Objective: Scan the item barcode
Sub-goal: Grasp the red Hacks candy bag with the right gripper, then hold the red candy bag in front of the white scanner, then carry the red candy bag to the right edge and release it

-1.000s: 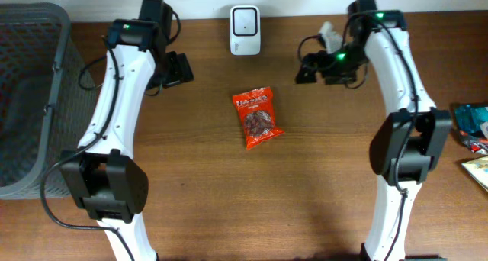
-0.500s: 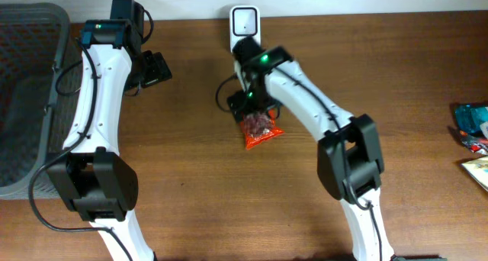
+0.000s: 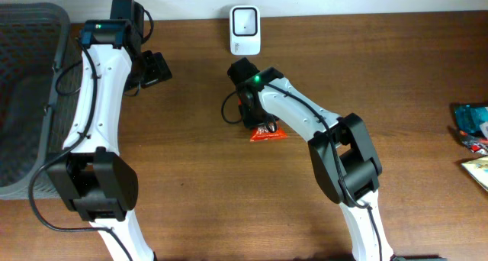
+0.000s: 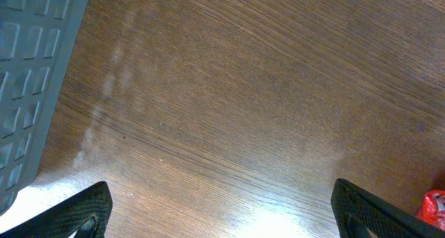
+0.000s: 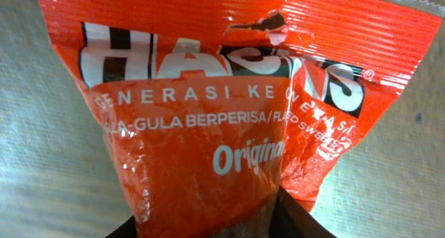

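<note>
1. As viewed from overhead, the right claw (image 3: 263,124) is found near the middle of the worktop (image 3: 381,62), set directly over the snack packet (image 3: 268,136). Only a short red strip of the packet is seen past the claw. The packet is located on the near side of the white scanner (image 3: 244,20), which stands at the far edge of the worktop, apart from the packet. The left claw (image 3: 158,69) is recorded over the left part of the worktop, well apart from the packet and near the grey basket (image 3: 27,101) at the left edge. Other packets (image 3: 469,124) are noted at the right edge.

2. Left wrist view: two dark fingertips (image 4: 87,210) are seen at the lower corners of the frame, set wide, with only bare wood grain between them. Nothing is held. A corner of the basket is seen at upper left, and a red sliver of the packet at the lower right edge.

3. Right wrist view: the frame is almost filled by the packet, red foil with white lettering and a crimped seal along the top. The foil is seen to taper toward the lower edge, where dark fingers (image 5: 306,220) are pressed against it. The right claw is judged narrowed and clamped on the lower part of the packet.
</note>
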{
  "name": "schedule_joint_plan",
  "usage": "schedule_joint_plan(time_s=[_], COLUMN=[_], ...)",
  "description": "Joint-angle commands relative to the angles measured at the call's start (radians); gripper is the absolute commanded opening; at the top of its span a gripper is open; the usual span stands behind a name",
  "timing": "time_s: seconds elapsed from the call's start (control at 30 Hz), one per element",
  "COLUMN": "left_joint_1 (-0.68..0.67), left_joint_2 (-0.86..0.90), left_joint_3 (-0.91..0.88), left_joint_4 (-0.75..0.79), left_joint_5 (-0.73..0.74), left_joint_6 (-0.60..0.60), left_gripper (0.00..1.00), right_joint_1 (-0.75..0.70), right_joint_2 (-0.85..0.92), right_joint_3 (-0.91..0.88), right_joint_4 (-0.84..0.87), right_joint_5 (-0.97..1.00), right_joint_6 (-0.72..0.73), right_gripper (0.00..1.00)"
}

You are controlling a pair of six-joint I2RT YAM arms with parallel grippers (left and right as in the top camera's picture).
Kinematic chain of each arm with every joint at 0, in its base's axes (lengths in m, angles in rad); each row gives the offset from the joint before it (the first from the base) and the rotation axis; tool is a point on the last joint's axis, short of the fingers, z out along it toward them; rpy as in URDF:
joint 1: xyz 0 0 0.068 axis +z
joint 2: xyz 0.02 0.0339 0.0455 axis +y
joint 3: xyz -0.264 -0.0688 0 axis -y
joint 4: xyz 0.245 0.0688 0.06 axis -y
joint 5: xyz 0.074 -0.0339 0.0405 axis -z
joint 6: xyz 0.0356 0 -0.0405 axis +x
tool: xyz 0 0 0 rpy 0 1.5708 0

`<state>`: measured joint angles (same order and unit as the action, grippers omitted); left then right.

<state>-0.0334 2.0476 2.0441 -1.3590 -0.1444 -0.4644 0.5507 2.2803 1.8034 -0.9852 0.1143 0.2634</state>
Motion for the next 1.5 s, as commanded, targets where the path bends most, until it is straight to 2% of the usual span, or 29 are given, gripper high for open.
schedule_joint_plan(time_s=[0.0,0.03,0.07,0.23,0.3,0.37,0.47,0.57,0.67,0.7,0.83,0.87,0.93,1.03,1.1,1.23,1.37,1.43,1.47], left_joint_1=[-0.001,-0.001,-0.001,-0.001,-0.001,-0.001,-0.001,-0.001,-0.001,-0.001,-0.001,-0.001,-0.001,-0.001,-0.001,-0.001,-0.001,-0.001,-0.001], left_joint_2=[-0.002,-0.002,-0.002,-0.002,-0.002,-0.002,-0.002,-0.002,-0.002,-0.002,-0.002,-0.002,-0.002,-0.002,-0.002,-0.002,-0.002,-0.002,-0.002], left_joint_3=[0.002,0.002,0.002,0.002,0.002,0.002,0.002,0.002,0.002,0.002,0.002,0.002,0.002,0.002,0.002,0.002,0.002,0.002,0.002], left_joint_4=[-0.002,-0.002,-0.002,-0.002,-0.002,-0.002,-0.002,-0.002,-0.002,-0.002,-0.002,-0.002,-0.002,-0.002,-0.002,-0.002,-0.002,-0.002,-0.002], left_joint_5=[-0.010,-0.010,-0.010,-0.010,-0.010,-0.010,-0.010,-0.010,-0.010,-0.010,-0.010,-0.010,-0.010,-0.010,-0.010,-0.010,-0.010,-0.010,-0.010], left_joint_6=[0.010,0.010,0.010,0.010,0.010,0.010,0.010,0.010,0.010,0.010,0.010,0.010,0.010,0.010,0.010,0.010,0.010,0.010,0.010], left_gripper=[0.99,0.99,0.99,0.99,0.99,0.99,0.99,0.99,0.99,0.99,0.99,0.99,0.99,0.99,0.99,0.99,0.99,0.99,0.99], right_joint_1=[0.005,0.005,0.004,0.003,0.004,0.003,0.003,-0.017,-0.071,-0.079,-0.098,-0.098,-0.098,-0.098,-0.098,-0.100,-0.101,-0.106,-0.114], right_joint_2=[0.015,0.015,0.015,0.015,0.015,0.015,0.015,0.017,0.042,0.054,0.146,0.156,0.170,0.212,0.227,0.229,0.228,0.214,0.195], right_joint_3=[0.089,0.116,0.146,0.233,0.262,0.268,0.268,0.268,0.266,0.266,0.266,0.266,0.266,0.266,0.266,0.266,0.266,0.266,0.266], right_joint_4=[-0.070,-0.082,-0.095,-0.097,-0.041,0.097,0.364,0.558,0.737,0.768,0.992,1.033,1.069,1.122,1.148,1.166,1.202,1.220,1.203], right_joint_5=[-0.014,-0.008,0.005,0.172,0.339,0.488,0.493,0.462,0.252,0.253,0.252,0.251,0.224,0.124,0.125,0.129,0.237,0.375,0.376], right_joint_6=[0.011,0.011,0.011,0.007,0.003,-0.040,-0.243,-0.256,-0.257,-0.259,-0.511,-0.521,-0.517,-0.517,-0.517,-0.517,-0.511,-0.429,-0.404], right_gripper=[0.35,0.24,0.21,0.21,0.17,0.17,0.17,0.17,0.17,0.17,0.20,0.20,0.16,0.15,0.11,0.11,0.11,0.11,0.10])
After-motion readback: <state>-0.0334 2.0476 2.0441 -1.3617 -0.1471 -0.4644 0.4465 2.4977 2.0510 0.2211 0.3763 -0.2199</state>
